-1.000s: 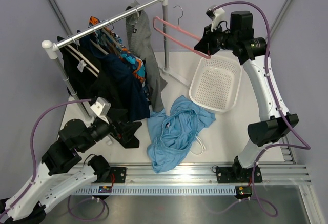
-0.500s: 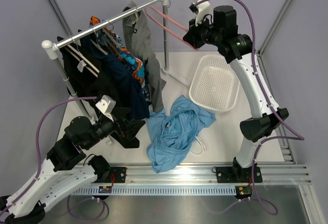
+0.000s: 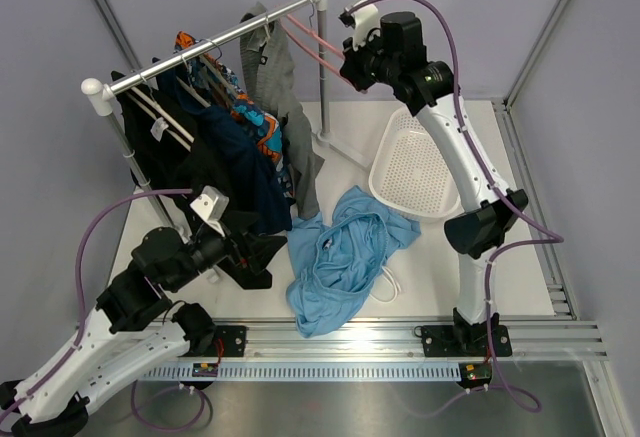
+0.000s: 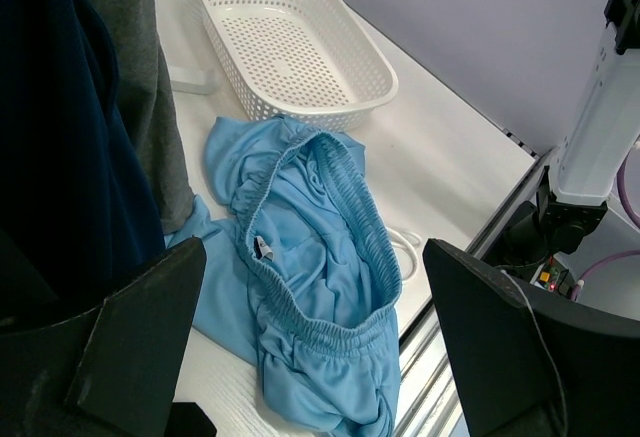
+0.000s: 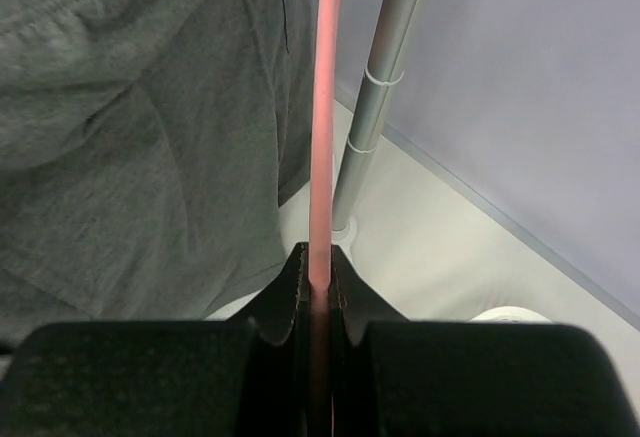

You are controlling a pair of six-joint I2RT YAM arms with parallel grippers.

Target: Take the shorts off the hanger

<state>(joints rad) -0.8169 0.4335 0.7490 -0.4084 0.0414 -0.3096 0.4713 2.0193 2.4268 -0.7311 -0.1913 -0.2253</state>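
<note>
Overhead looking down, wrists close, blue shorts [image 3: 340, 257] [image 4: 310, 257] shared

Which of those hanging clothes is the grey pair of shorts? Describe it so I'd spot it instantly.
Find the silver clothes rail on the table's left side. The grey shorts hang last in the row, at the rail's right-hand end. Unlike the black clothes and the orange-and-blue patterned garment beside them, they are plain mid-grey.

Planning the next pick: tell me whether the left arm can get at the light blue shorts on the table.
Probably yes. The left pincer is open beside the light blue shorts, which lie uncovered on the table; only the hanging grey shorts and navy garment come close.
</note>
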